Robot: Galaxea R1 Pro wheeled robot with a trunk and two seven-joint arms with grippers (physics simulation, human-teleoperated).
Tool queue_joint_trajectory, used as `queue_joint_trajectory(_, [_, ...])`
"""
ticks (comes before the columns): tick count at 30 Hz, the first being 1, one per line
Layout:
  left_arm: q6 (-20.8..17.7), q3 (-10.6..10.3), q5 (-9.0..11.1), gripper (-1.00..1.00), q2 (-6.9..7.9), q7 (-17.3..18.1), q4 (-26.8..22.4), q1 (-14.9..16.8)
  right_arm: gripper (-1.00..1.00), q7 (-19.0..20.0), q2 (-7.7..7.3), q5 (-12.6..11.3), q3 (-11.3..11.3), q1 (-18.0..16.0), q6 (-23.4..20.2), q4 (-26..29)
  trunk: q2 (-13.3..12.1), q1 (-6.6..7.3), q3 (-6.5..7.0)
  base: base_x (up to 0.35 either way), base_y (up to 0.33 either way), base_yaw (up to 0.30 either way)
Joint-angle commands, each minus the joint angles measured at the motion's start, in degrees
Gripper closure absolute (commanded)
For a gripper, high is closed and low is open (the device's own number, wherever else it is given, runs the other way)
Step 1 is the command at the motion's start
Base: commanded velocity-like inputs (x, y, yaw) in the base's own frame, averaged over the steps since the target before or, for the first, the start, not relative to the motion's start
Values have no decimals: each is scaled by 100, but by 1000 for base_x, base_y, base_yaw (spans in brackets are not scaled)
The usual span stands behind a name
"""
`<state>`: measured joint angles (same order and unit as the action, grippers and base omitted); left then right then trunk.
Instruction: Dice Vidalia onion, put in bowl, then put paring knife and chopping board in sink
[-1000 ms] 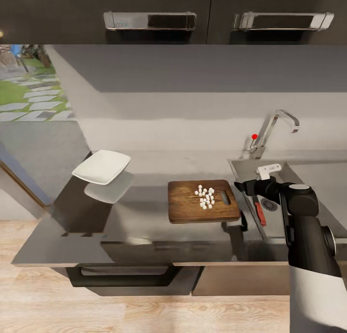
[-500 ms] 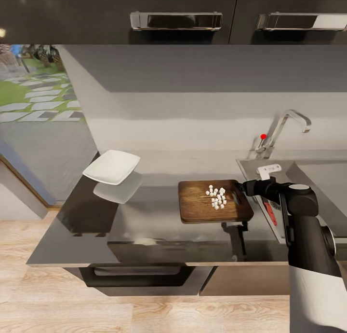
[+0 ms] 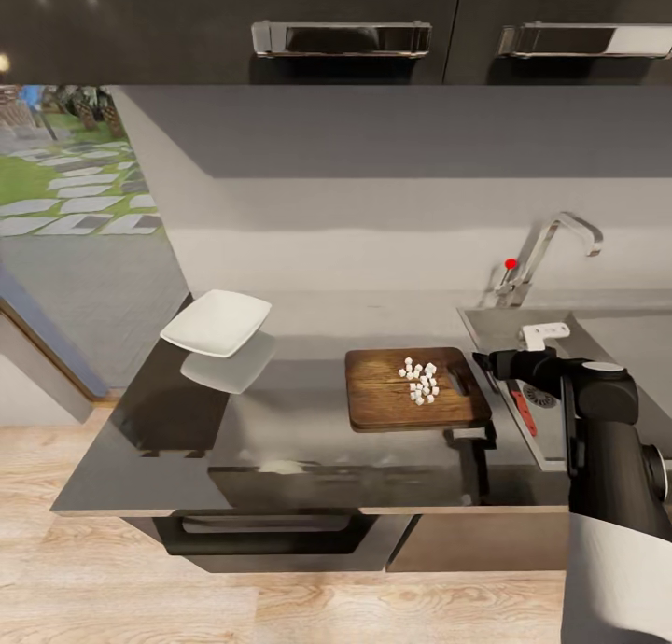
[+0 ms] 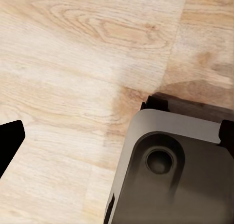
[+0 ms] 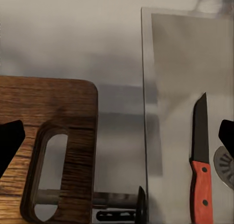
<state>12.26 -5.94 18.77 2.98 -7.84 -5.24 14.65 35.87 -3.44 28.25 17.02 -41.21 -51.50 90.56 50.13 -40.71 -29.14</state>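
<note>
The dark wood chopping board [image 3: 383,397] lies on the grey countertop [image 3: 280,411], and several white diced onion pieces [image 3: 421,382] are piled on it toward its slotted end. The paring knife [image 3: 525,413] with its reddish handle rests inside the sink [image 3: 495,325]. My right gripper [image 3: 481,362] hovers open over the strip between board and sink rim. In the right wrist view it [image 5: 117,136] looks down on the board's slot end [image 5: 29,102] and the knife [image 5: 200,158] on the sink floor [image 5: 170,63]. The white bowl [image 3: 216,322] sits far left. My left gripper [image 4: 117,136] hangs open over the floor.
A chrome faucet [image 3: 551,247] with a red-tipped lever stands behind the sink, whose drain [image 3: 541,397] is beside the knife. Dark wall cabinets with metal handles [image 3: 341,39] hang above. The left wrist view shows wood flooring [image 4: 73,63] and my grey base [image 4: 170,175].
The camera swung left early on, shifting everything right in the picture. Since then my right arm has drawn back a little toward the sink. Board, onion pieces, bowl and knife stayed put.
</note>
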Motion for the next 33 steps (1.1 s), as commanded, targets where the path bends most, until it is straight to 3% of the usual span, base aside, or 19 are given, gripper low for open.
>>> queue_joint_trajectory(1, [17, -51, 39, -100, 1, -23, 2, 2, -100, 59, 6, 59, 5, -4, -12, 0, 46, -23, -24, 0, 0, 0])
queue_joint_trajectory(11, [22, -56, 39, -100, -2, -16, 13, 2, -100, 85, 77, 41, -7, -2, 8, -21, 447, -243, -204, 0, 0, 0])
queue_joint_trajectory(19, [22, -56, 39, -100, 0, -16, 20, 2, -100, 66, 256, 52, -15, -2, 13, -21, 768, -418, -347, 0, 0, 0])
queue_joint_trajectory(33, [22, -56, 39, -100, 1, -16, 23, 2, -100, 16, 251, 182, 7, -2, 18, -21, 1329, -726, -598, 0, 0, 0])
